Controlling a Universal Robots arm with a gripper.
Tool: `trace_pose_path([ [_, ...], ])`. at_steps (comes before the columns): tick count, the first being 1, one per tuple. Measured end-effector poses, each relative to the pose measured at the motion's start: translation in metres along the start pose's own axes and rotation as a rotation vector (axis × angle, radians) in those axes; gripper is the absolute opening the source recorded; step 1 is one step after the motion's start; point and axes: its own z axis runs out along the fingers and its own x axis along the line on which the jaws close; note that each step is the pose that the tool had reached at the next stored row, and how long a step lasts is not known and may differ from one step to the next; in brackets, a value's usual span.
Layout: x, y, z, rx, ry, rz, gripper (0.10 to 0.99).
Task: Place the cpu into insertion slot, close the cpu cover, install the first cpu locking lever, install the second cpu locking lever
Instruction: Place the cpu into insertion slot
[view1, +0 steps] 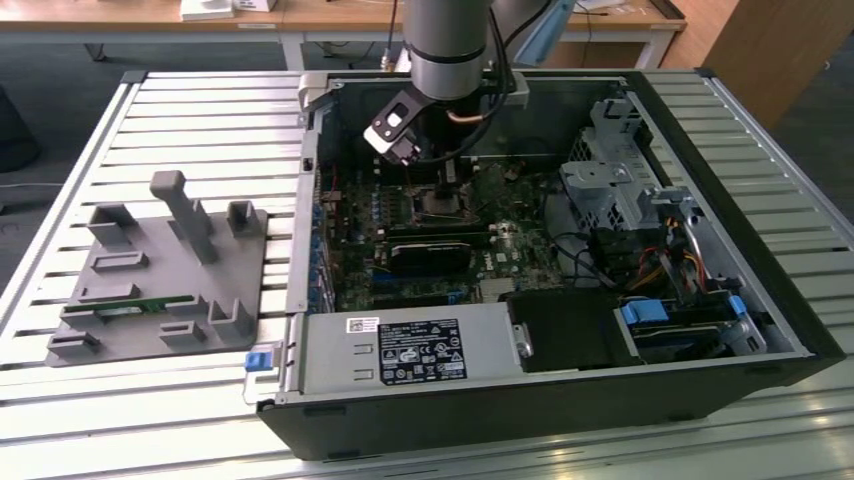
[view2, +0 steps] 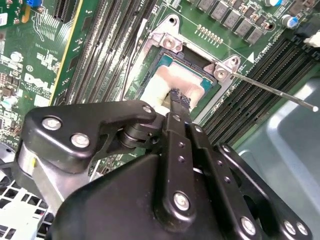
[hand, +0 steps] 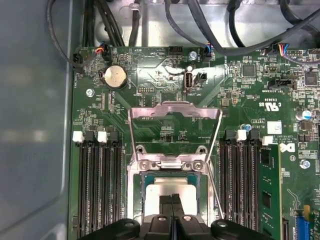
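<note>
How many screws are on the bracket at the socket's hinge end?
2. One screw sits at the bracket's end by the lever rod, the other screw at its opposite end. The gripper covers the far side; more may be hidden.

The slatted aluminium counter (view1: 147, 120) stands on a dark grey floor (view1: 54, 80), which shows at the exterior view's left and again at its far right. Behind it runs a row of pale wooden desks (view1: 334, 15) on white legs (view1: 290, 50). A wooden cabinet (view1: 754, 50) stands at the exterior view's upper right. Light glares white off the counter's near slats.
</note>
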Motion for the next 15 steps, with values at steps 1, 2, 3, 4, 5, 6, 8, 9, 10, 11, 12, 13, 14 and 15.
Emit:
trace_pose_path([
  [1, 0.0000, 0.0001, -0.0008, 0.000, 0.0001, 0.000, 0.114],
  [2, 0.0000, 0.0001, -0.0013, 0.001, 0.0002, 0.000, 0.106],
  [3, 0.0001, 0.0002, -0.0016, 0.001, 0.0003, 0.000, 0.106],
  [4, 0.0001, 0.0002, -0.0018, 0.001, 0.0009, 0.000, 0.106],
  [5, 0.0001, 0.0002, -0.0019, 0.001, 0.0012, 0.000, 0.106],
  [6, 0.0001, 0.0002, -0.0021, 0.001, 0.0013, 0.000, 0.106],
  [8, 0.0001, 0.0003, -0.0025, 0.002, 0.0018, 0.000, 0.106],
  [9, 0.0001, 0.0004, -0.0027, 0.003, 0.0020, 0.000, 0.106],
  [10, 0.0001, 0.0004, -0.0029, 0.004, 0.0021, 0.000, 0.106],
  [11, 0.0001, 0.0004, -0.0033, 0.005, 0.0019, 0.000, 0.106],
  [12, 0.0001, 0.0004, -0.0036, 0.006, 0.0020, 0.000, 0.106],
  [13, 0.0000, 0.0004, -0.0041, 0.007, 0.0020, 0.000, 0.106],
  [14, 0.0001, 0.0005, -0.0046, 0.008, 0.0020, 0.000, 0.106],
  [15, 0.0001, 0.0005, -0.0051, 0.008, 0.0020, 0.000, 0.106],
])
